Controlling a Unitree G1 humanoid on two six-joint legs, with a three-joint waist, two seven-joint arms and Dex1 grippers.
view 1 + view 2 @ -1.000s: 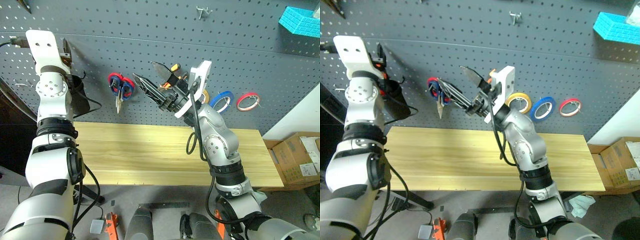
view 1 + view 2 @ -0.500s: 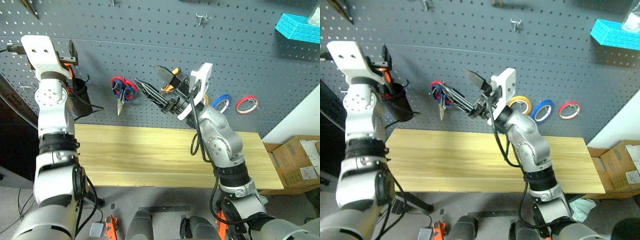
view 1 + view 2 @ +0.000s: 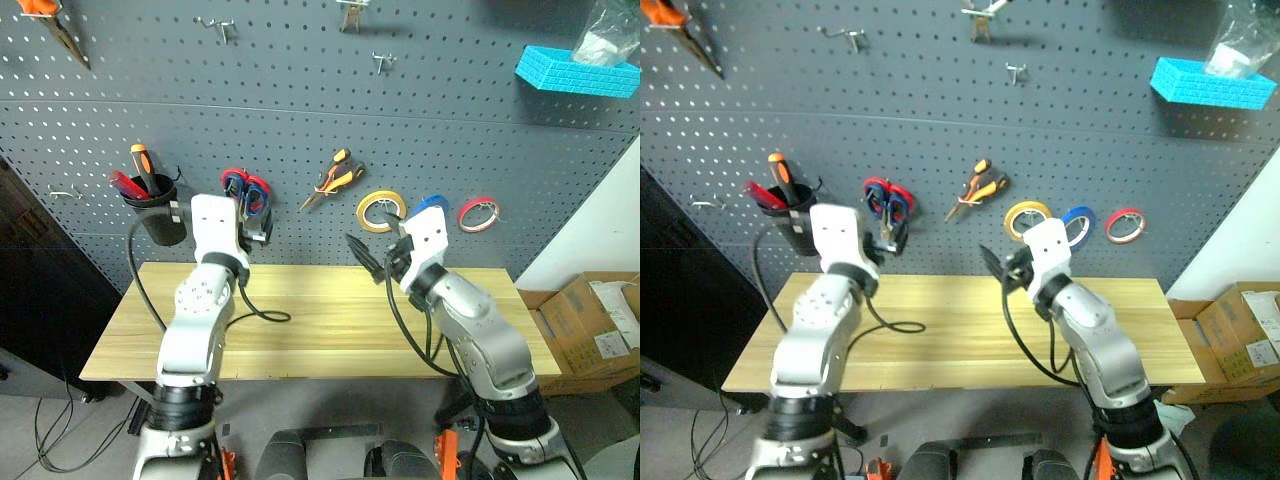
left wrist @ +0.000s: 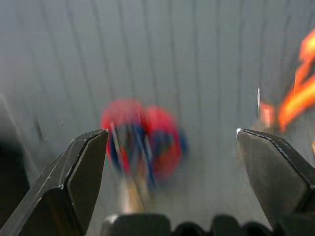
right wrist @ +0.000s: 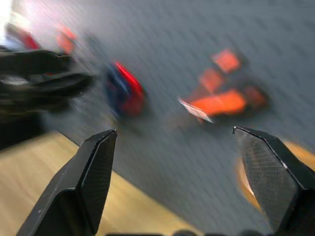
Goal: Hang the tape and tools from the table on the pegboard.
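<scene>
Compared with one second earlier, both arms have dropped from the pegboard [image 3: 300,130] but are still well above the surface [image 3: 320,320], and the head view now takes in more of the board.

At centre left, the left claw [image 3: 255,222] sits in front of the red-handled scissors [image 3: 245,186]; its fingers are spread and empty. Left of it, the screwdriver [image 3: 143,165] stands in a black cup [image 3: 160,218].

At centre, the orange-handled pliers [image 3: 333,180] hang on the board; earlier the right arm covered this spot.

The right claw [image 3: 368,258], spread and empty, hovers over the surface. Beside it hang the yellow roll [image 3: 380,210], the blue tape [image 3: 430,205] and the red roll [image 3: 478,212].
</scene>
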